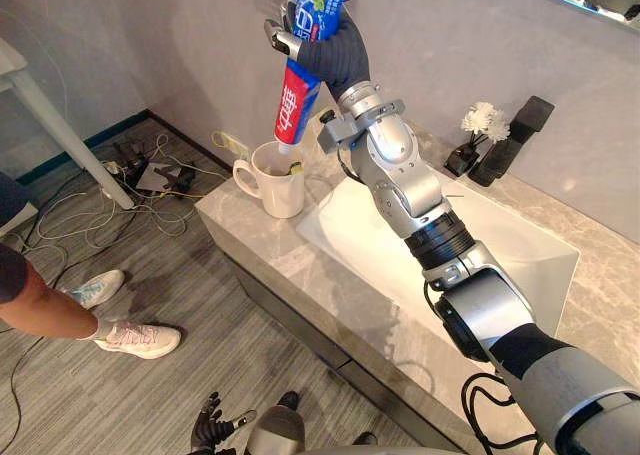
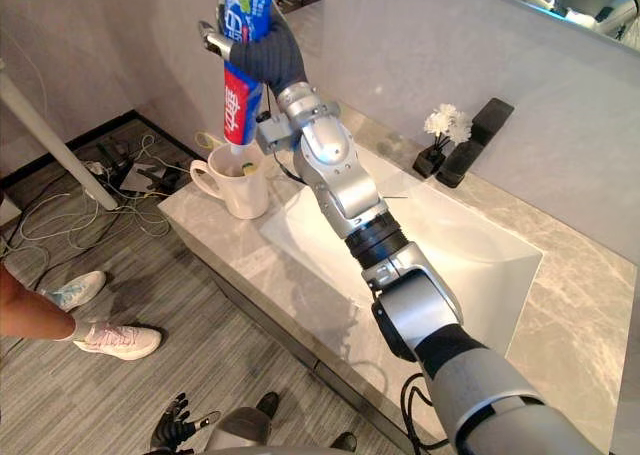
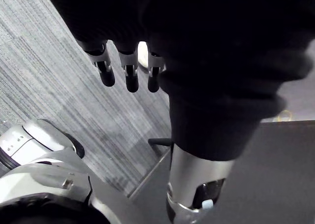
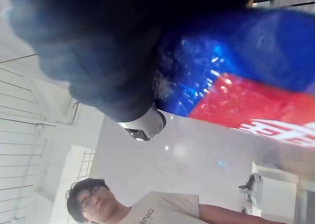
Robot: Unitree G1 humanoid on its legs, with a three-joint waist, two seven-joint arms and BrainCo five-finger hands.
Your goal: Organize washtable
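Left eye view is showing the right hand (image 1: pixel 338 47) clenching its fingers (image 1: pixel 280 37) round the upper, blue part of a toothpaste tube (image 1: pixel 297 105). The tube is hanging nearly upright, its long axis running top to bottom and its cap end pointing down. That cap is sitting right over the mouth of a white mug (image 1: pixel 278 187), which is standing at the left corner of the tabletop (image 1: pixel 300 267), just beside the white sink (image 1: pixel 505 250). Whether the cap is already dipping inside the rim cannot be told. The tube is thus reaching down from the fingers in line with the mug, so the coming move is probably calling for a straight lowering and a release. Something small and yellowish is showing inside the mug, too small to name. The left hand (image 1: pixel 212 430) is hanging low near the floor, fingers relaxed and grasping nothing, well apart from the mug, so the right hand is the nearer one.
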